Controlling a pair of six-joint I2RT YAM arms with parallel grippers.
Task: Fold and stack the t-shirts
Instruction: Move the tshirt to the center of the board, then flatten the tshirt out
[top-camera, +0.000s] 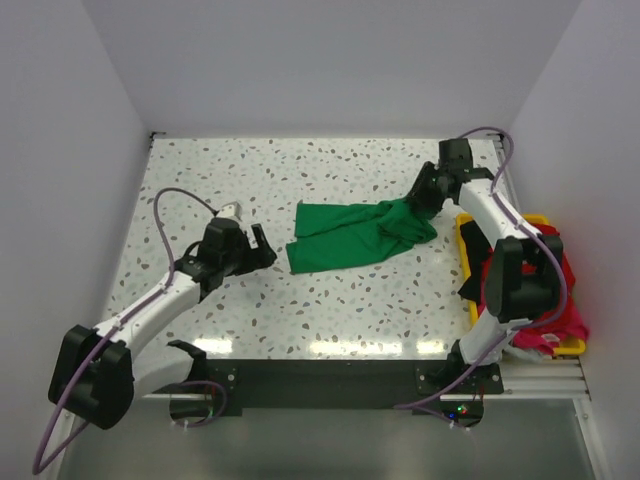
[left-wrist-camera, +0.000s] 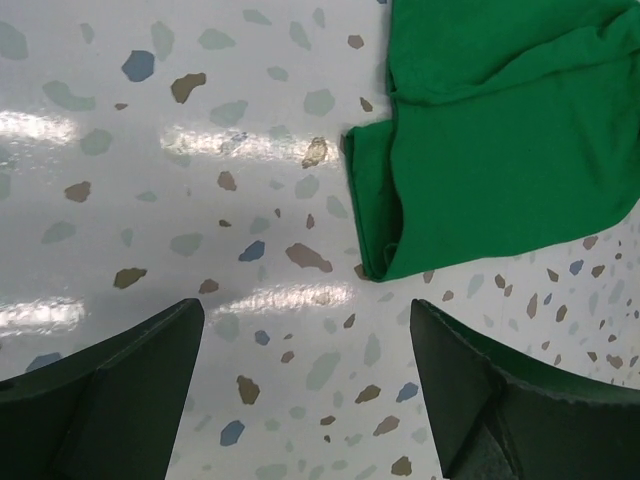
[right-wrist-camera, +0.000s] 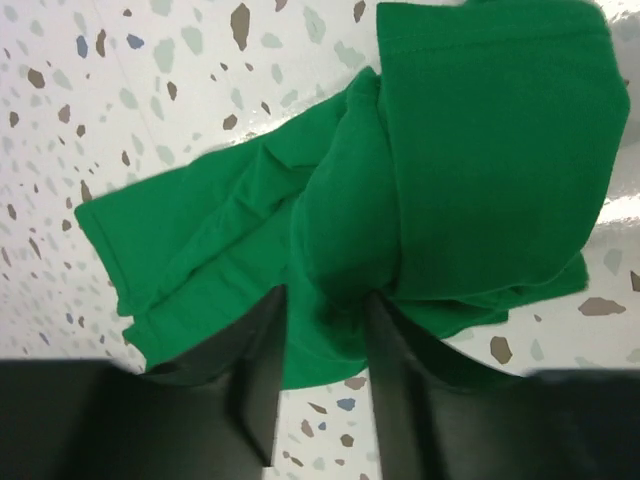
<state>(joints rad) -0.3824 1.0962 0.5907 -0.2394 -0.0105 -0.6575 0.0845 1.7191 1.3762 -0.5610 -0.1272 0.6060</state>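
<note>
Folding barely begun, we judge: right gripper (right-wrist-camera: 325, 292) opens over the bunched green t-shirt (top-camera: 345, 238), left gripper (left-wrist-camera: 308, 305) fingers stand apart, red t-shirt (top-camera: 565, 300) lies in yellow bin (top-camera: 464, 238).

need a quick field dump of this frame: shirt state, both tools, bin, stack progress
green t-shirt: bunched, partly folded, lying on the table right of centre
right tool: opening over green t-shirt, above bunched cloth at its right end
left tool: open, over bare table beside the shirt's left edge, not touching it
yellow bin: at the table's right edge, red cloth inside, contents partly hidden
stack: none visible on the table
</note>
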